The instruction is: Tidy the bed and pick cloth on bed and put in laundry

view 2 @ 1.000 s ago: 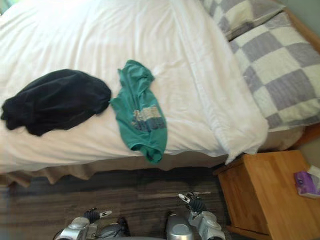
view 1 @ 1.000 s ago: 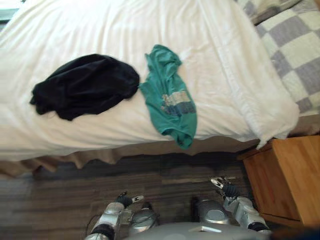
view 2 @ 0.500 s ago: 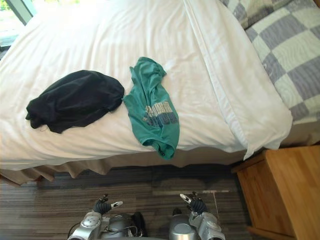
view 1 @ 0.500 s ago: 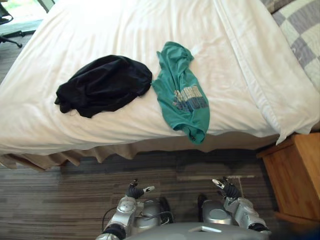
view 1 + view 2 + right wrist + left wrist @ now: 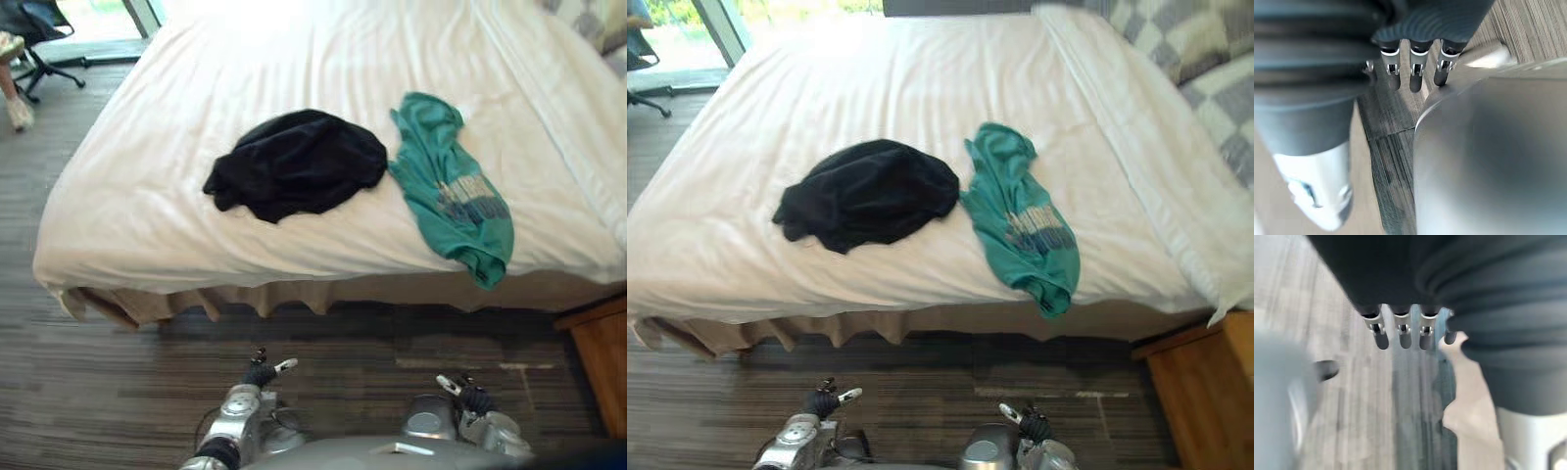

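Bright daylight glare along the white bed (image 5: 921,69)

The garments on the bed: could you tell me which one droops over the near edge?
The teal printed shirt, its lower end hanging over that edge; the black garment lies wholly on the sheet.

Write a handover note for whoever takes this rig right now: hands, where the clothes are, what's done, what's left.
Left hand: open, empty, low over the floor before the bed.
Right hand: open, empty, also low.
Black cloth lies bunched on the bed; green T-shirt beside it to the robot's right, lower end at the near edge.
Done: nothing picked up.
Left: both cloths to laundry, tidy bed.
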Controlling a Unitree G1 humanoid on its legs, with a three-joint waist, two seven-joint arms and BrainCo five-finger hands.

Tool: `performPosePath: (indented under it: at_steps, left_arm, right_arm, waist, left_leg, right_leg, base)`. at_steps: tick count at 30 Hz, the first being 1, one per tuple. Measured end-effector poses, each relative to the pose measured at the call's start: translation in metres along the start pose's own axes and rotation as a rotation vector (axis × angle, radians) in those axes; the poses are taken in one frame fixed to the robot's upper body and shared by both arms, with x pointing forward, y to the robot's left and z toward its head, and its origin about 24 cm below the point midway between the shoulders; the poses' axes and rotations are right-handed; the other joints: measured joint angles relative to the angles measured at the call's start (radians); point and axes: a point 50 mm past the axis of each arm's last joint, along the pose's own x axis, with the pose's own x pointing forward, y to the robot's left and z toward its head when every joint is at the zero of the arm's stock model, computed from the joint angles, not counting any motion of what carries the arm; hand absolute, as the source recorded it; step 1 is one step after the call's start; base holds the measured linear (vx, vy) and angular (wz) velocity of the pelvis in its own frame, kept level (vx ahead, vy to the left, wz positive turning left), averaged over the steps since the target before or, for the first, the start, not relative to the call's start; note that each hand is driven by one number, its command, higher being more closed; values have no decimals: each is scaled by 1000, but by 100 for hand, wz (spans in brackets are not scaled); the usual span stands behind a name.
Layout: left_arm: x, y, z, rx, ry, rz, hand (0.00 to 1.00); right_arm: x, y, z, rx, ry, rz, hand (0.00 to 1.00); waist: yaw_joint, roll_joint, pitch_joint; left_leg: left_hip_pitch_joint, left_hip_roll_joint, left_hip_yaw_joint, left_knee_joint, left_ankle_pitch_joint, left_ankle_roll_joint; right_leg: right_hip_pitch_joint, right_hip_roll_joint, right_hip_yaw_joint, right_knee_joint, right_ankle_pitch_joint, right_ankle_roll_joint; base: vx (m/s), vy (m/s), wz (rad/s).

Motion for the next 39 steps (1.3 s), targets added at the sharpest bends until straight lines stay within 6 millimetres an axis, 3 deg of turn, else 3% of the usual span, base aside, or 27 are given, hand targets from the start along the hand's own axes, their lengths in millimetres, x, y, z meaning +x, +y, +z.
performPosePath:
  at_steps: [1,2,3,4,5,7,8,11,12,20,22,24,26,30,31,34,35,36,37,38,39]
  left_arm:
    - [1,0,2,77,3,-31,0]
    - [1,-4,2,137,4,-64,0]
    - [2,-6,6,164,-1,-85,0]
    - [2,-14,8,183,1,-115,0]
    - [1,-26,3,179,28,-149,0]
    - [-2,-40,-8,139,79,-188,0]
    - [-2,-41,-11,124,98,-179,0]
    - [-7,-36,-32,3,179,-104,0]
    - [-12,-32,-47,-101,194,-66,0]
    - [-12,-28,-48,-143,198,-43,0]
    - [-12,-24,-49,-169,191,-25,0]
    - [-11,-19,-47,-195,172,1,0]
    - [-11,-15,-45,-166,157,19,0]
    - [-12,-15,-43,-122,141,49,0]
    - [-12,-15,-44,-128,143,53,0]
    - [-11,-6,-38,-133,118,85,0]
    - [-11,-4,-37,-135,109,91,0]
    - [-11,-6,-37,-169,112,93,0]
    - [-10,-8,-36,-187,112,91,0]
    - [-11,-15,-36,-220,117,76,0]
    - [-11,-17,-36,-224,119,73,0]
  right_arm:
    - [2,9,6,18,-30,46,0]
    - [3,18,10,39,-53,84,0]
    - [4,24,12,54,-67,105,0]
    - [5,30,16,64,-84,130,0]
    - [5,27,19,79,-97,123,0]
    - [5,23,19,82,-100,109,0]
    - [5,24,20,81,-100,111,0]
    - [6,28,16,85,-84,104,0]
    - [-3,12,-19,233,19,-27,0]
    - [-2,13,-16,234,18,-23,0]
    - [-2,13,-16,240,23,-14,0]
    - [-2,11,-16,252,21,-10,0]
    - [-1,13,-13,251,18,11,0]
    - [-3,10,-14,262,13,23,0]
    - [-2,10,-13,263,11,27,0]
    - [-2,21,-17,233,29,83,0]
    - [-3,18,-19,219,34,87,0]
    - [-3,16,-16,204,26,87,0]
    - [-3,13,-14,197,20,82,0]
    - [-3,6,-10,174,15,67,0]
    - [-3,5,-9,159,14,68,0]
  waist:
    - [-8,6,-1]
    - [-12,13,-3]
    - [-13,14,-4]
    - [-20,9,-8]
    - [-38,32,-11]
    - [-42,63,-28]
    - [-38,64,-27]
    - [-23,48,-31]
    - [3,33,-66]
    - [9,30,-64]
    - [15,24,-60]
    - [40,20,-57]
    - [53,12,-55]
    - [43,26,-49]
    - [44,26,-48]
    - [53,-24,-45]
    - [51,-16,-37]
    - [45,9,-21]
    - [44,16,-21]
    - [38,26,-18]
    - [38,24,-17]
  left_leg:
    - [16,-1,-1,-56,29,16]
    - [18,-10,-5,-92,48,28]
    - [15,-23,-11,-101,53,34]
    - [4,-63,-25,-102,56,41]
    - [-5,-82,-34,-106,68,59]
    - [14,-101,-28,-130,75,67]
    - [23,-100,-27,-130,75,67]
    - [51,-85,-22,-137,78,61]
    - [93,-113,5,-235,129,59]
    - [97,-110,26,-235,122,60]
    - [100,-103,30,-234,120,60]
    - [109,-87,70,-230,115,54]
    - [121,-70,115,-229,117,51]
    - [176,-38,229,-221,107,15]
    - [172,-33,242,-200,101,6]
    - [47,30,315,150,90,-9]
    - [-10,99,312,340,92,-6]
    - [-80,158,265,533,104,20]
    - [-95,154,235,558,65,11]
    - [-110,87,181,561,-53,16]
    - [-113,42,169,533,-100,22]
  right_leg:
    - [-4,96,-8,-15,-46,18]
    - [-8,188,10,-57,-65,1]
    - [-7,243,37,-102,-72,-11]
    - [26,285,78,-197,-102,-82]
    - [49,279,99,-218,-85,-84]
    - [64,269,128,-217,-93,-83]
    - [72,270,127,-217,-95,-85]
    - [93,281,127,-214,-96,-87]
    - [155,264,98,-323,-56,-70]
    - [158,261,85,-340,-50,-69]
    - [160,253,42,-350,-49,-67]
    - [163,211,-125,-352,-42,-61]
    - [176,197,-208,-356,-12,-51]
    - [211,240,-164,-390,-11,-57]
    - [208,240,-151,-388,-15,-63]
    - [186,208,-79,-361,-48,-82]
    - [193,220,-52,-342,-53,-94]
    - [202,249,2,-319,-63,-115]
    - [209,252,21,-316,-65,-118]
    - [212,239,73,-306,-70,-127]
    - [211,226,99,-302,-72,-129]
  base:
    - [130,205,29]
    - [121,185,39]
    - [114,162,46]
    - [77,107,58]
    - [95,143,61]
    - [117,106,40]
    - [107,16,8]
    - [20,-23,-3]
    - [0,0,0]
    - [0,0,-4]
    - [1,-10,-4]
    - [48,-5,-39]
    - [88,-10,-42]
    - [67,-47,-34]
    - [77,-51,-64]
    - [43,-131,-72]
    - [111,-142,-85]
    - [169,-143,-88]
    - [205,-31,-110]
    - [160,29,-99]
    - [191,77,-133]
